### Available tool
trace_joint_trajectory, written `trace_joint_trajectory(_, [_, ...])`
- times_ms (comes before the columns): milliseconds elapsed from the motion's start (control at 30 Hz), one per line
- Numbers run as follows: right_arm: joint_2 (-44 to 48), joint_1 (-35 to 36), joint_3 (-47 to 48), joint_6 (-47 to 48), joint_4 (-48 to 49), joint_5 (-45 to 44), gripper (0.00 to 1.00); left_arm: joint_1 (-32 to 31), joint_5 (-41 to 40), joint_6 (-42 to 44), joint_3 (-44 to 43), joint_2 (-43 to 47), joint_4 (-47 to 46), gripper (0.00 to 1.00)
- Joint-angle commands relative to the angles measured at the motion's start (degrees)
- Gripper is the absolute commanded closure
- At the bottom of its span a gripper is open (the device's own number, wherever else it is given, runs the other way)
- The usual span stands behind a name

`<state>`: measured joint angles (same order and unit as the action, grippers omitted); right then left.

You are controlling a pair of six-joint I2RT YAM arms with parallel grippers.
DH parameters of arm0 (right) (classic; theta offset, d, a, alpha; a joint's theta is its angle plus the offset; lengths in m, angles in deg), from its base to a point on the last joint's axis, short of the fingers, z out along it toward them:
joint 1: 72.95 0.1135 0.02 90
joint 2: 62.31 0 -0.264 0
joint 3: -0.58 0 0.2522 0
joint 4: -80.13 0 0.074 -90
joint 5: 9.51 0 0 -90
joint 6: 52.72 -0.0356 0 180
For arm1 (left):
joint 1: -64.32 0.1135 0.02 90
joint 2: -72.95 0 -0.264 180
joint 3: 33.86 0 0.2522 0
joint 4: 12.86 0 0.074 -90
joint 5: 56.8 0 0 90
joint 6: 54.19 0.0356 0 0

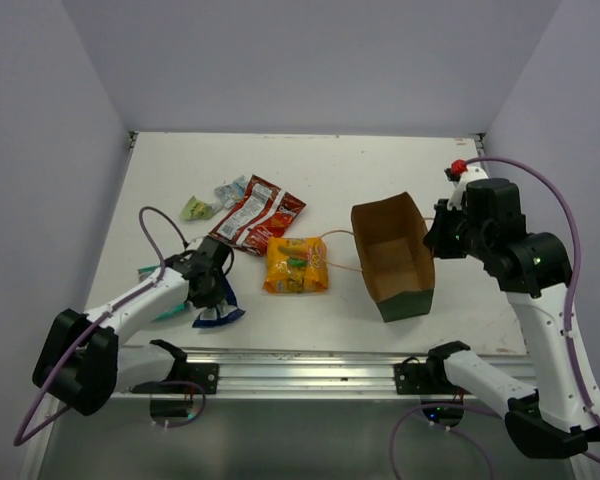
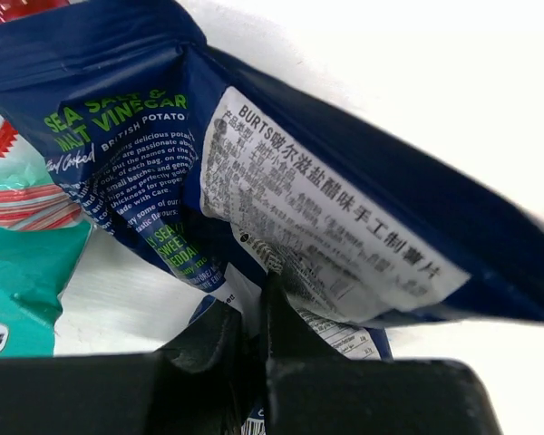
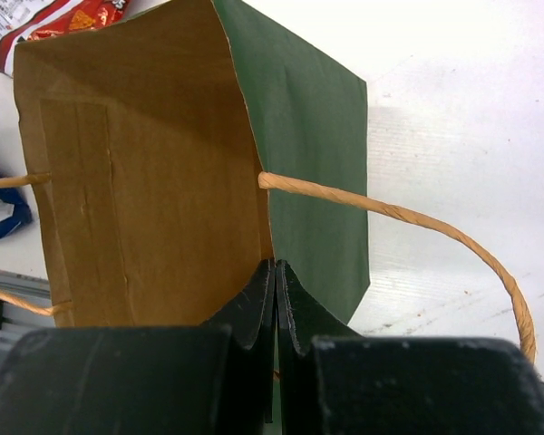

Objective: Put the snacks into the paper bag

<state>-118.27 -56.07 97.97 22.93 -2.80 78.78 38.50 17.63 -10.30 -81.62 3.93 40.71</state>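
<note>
The paper bag [image 1: 392, 258] stands open right of centre, dark green outside, brown inside. My right gripper [image 1: 442, 228] is shut on the bag's right wall at its rim [image 3: 274, 272]; a tan handle [image 3: 417, 227] loops to the right. My left gripper [image 1: 215, 290] is shut on the dark blue-and-white packet [image 1: 218, 314] near the front left; the packet fills the left wrist view [image 2: 281, 208]. A teal packet [image 2: 23, 263] lies beside it. An orange-yellow packet [image 1: 296, 264], a red-and-white packet [image 1: 257, 214], a light green packet [image 1: 195, 208] and a pale blue-silver packet [image 1: 230, 190] lie on the table.
The white table [image 1: 310, 165] has purple walls at the back and both sides. A metal rail [image 1: 300, 365] runs along the near edge. The bag's other handle [image 1: 338, 250] lies toward the orange-yellow packet.
</note>
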Motion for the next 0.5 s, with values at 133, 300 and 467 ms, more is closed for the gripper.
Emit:
trace_joint_trajectory(133, [1.82, 0.17, -2.95, -0.06, 1.84, 1.54, 1.00, -1.95, 3.35, 1.63, -18.50, 11.70, 0.27, 1.00])
trace_joint_trajectory(300, [1.56, 0.25, -1.46, 0.46, 1.05, 1.54, 1.00, -4.23, 19.82, -0.03, -38.48, 11.37, -9.45, 1.00])
trace_joint_trajectory(467, [1.21, 0.17, -0.84, 0.64, 0.88, 1.37, 1.00, -13.09, 24.63, -4.34, -52.65, 2.25, -20.81, 1.00])
